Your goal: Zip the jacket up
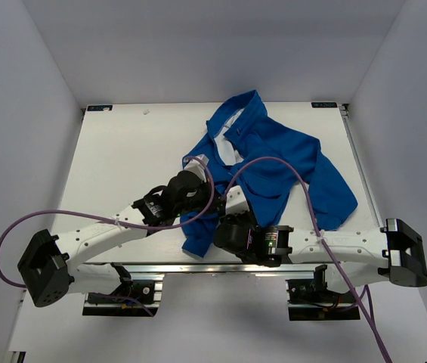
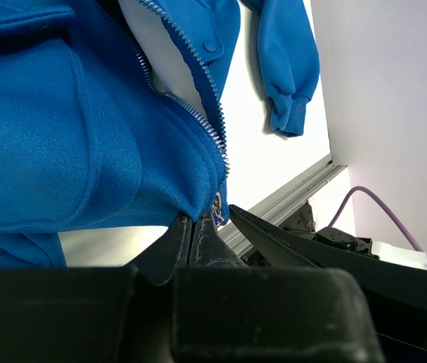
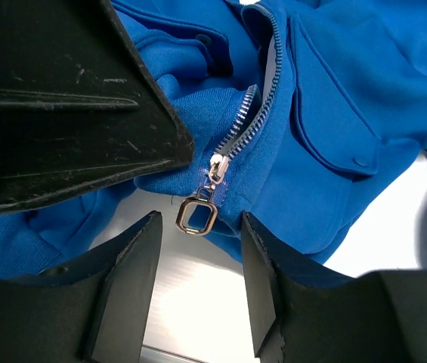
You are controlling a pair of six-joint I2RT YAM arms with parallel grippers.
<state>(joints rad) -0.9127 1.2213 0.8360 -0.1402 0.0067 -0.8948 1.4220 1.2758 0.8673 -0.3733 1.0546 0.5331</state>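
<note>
Noting bright royal-blue soft fabric jacket [image 1: 273,162] lying rumpled on right-centre of flat white table [image 1: 122,151], collar far, bottom hem toward near edge, front gaping with white inner lining [image 2: 160,53] showing. Clamping left gripper [image 2: 196,227] tight on the jacket's bottom hem right beside the zipper base, likely anchoring the fabric so the silver zipper teeth [image 2: 198,113] go taut against an upward pull. Keeping right gripper [image 3: 198,227] spread apart, grasping nothing, fingers straddling the small silver ring-shaped metal zipper pull [image 3: 196,216] without touching it, apparently lining up for a pinch. Judging slider sitting at the very bottom of the track, so zipping barely begun. Crowding from the left gripper's black finger just beside the pull in the right wrist view, leaving little room for closing. Bunching of blue fabric around the lower teeth, likely snagging the slider unless pulled flat. Draping of thin purple cable [image 1: 296,174] across the jacket in the top view, possibly dragging on cloth. Running just under the hem, grey aluminium rail [image 2: 289,198] at the table's near edge. Lying well off to the side, blue sleeve cuff [image 2: 287,113], not interfering.
</note>
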